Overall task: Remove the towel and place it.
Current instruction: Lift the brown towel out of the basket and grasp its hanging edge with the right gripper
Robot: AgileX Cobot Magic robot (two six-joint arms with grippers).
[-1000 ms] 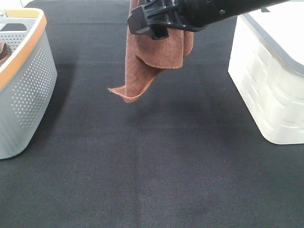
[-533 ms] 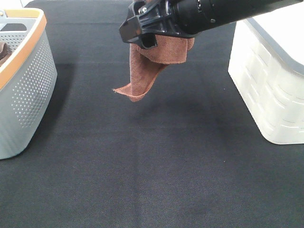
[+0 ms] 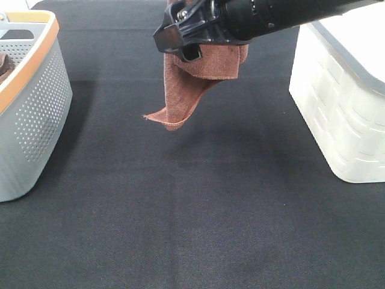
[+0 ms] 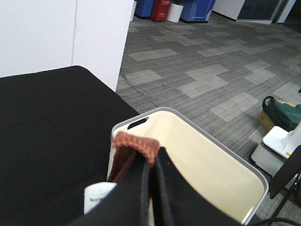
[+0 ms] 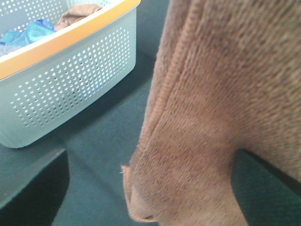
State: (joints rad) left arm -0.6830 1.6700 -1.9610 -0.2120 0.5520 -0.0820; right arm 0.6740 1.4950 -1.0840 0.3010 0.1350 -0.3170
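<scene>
**Now: rust-brown towel hangs in the air between two baskets**

At the left edge of the overhead view stands the grey perforated plastic basket point(image 3: 36, 114) with an orange rim, on the black cloth-covered table point(image 3: 192, 229). Right of it, at top centre, the square rust-brown microfibre towel point(image 3: 180, 99) hangs clear of the table in loose folds, one hemmed corner lowest. The left gripper point(image 4: 150, 162), not seen from overhead, is pinched closed on a bunched edge of the cloth in its own wrist view. The right gripper point(image 3: 177, 43), on the black arm reaching in from the upper right, has its jaws spread wide on either side of the hanging cloth and grips nothing. At the right edge sits the white woven-look plastic basket point(image 3: 337, 108).

The towel looks light, soft and limp. It will likely drape and swing, and its nap should resist slipping. A hem or corner, pinched through a fold, seems the surest hold.

Against a second ago, the right gripper's head lies slightly further left in the frame. The folds beneath it are drawn up a little, and the lowest corner has hardly shifted.
</scene>
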